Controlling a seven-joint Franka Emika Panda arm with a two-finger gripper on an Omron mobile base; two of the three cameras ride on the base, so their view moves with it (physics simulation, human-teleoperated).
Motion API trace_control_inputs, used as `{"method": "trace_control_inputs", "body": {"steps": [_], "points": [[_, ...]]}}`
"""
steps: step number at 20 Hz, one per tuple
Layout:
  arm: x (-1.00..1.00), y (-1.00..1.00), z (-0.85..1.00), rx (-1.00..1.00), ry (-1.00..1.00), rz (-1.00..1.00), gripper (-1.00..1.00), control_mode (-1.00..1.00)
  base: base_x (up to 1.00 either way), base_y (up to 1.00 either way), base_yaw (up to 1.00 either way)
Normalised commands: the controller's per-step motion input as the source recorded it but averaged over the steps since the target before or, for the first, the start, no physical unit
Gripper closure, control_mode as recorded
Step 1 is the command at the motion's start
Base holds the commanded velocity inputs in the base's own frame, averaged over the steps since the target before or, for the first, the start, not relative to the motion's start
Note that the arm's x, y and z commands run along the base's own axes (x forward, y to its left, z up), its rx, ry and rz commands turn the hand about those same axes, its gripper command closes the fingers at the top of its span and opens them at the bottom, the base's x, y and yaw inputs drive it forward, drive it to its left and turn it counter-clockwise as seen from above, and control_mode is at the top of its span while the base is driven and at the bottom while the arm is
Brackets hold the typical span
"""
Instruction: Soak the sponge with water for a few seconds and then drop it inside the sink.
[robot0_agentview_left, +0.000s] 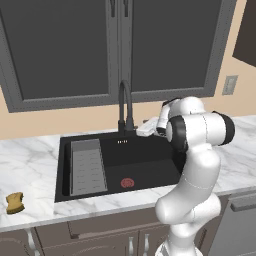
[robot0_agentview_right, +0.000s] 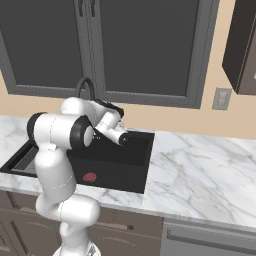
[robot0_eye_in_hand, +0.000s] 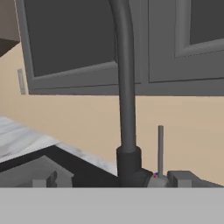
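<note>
The yellow-brown sponge (robot0_agentview_left: 15, 202) lies on the marble counter, far left of the black sink (robot0_agentview_left: 147, 167), well away from my arm. My gripper (robot0_agentview_left: 138, 131) hovers at the back rim of the sink, right beside the base of the black arched faucet (robot0_agentview_left: 125, 107). In the hand view my gripper (robot0_eye_in_hand: 112, 181) is open, its two fingertips (robot0_eye_in_hand: 181, 178) spread wide with the faucet base (robot0_eye_in_hand: 129, 168) seen between them and nothing held. A thin lever (robot0_eye_in_hand: 160, 148) stands just right of the faucet neck. The water is out of view.
A grey ribbed rack (robot0_agentview_left: 87, 167) fills the left part of the basin and a red-ringed drain (robot0_agentview_left: 128, 183) sits at its front. Dark cabinet doors (robot0_agentview_left: 65, 50) hang over the backsplash. Marble counter (robot0_agentview_right: 200, 170) stretches to the right of the sink.
</note>
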Motion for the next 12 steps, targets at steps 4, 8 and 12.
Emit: {"method": "trace_control_inputs", "body": {"steps": [4,8,12], "points": [[0.09,0.0,0.0,-0.01,0.0,-0.01,-1.0,-1.0,0.0,0.0,0.0],[0.11,0.02,0.0,0.0,0.0,-0.02,-1.0,-1.0,0.0,0.0,0.0],[0.03,0.01,0.03,0.0,0.0,-0.01,-1.0,-1.0,0.0,0.0,0.0]]}}
